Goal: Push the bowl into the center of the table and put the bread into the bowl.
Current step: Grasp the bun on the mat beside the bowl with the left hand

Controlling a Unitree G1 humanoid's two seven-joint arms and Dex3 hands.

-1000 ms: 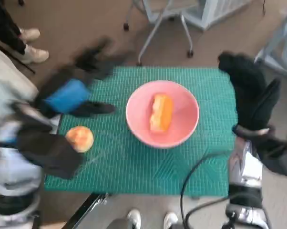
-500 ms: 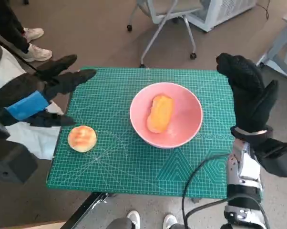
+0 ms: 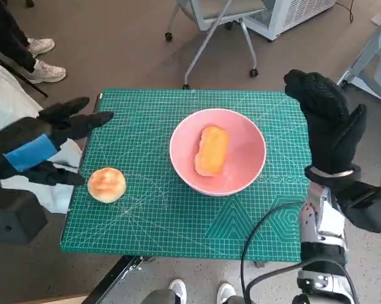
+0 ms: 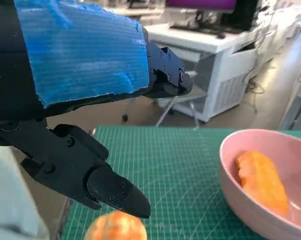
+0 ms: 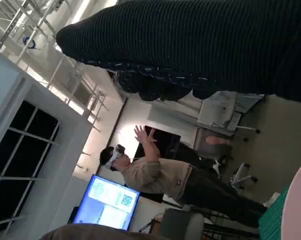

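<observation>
A green cutting mat (image 3: 178, 221) covers the small table. Near its middle sits the pink bowl (image 3: 244, 179), and a long orange piece of bread (image 3: 211, 150) lies inside it. The right hand (image 3: 326, 120), in its black knitted glove, stands raised over the mat's right edge, just beside the bowl but apart from it, grasping nothing; whether its fingers are spread or together cannot be told. The left hand (image 3: 42, 147), blue tape across its back, hangs at the mat's left edge with fingers released and spread, empty. Just below its fingers (image 4: 108, 187), a small round bun (image 3: 106, 184) rests on the mat, well apart from the bowl. In the right wrist view a person (image 5: 160, 172) stands with an arm raised.
</observation>
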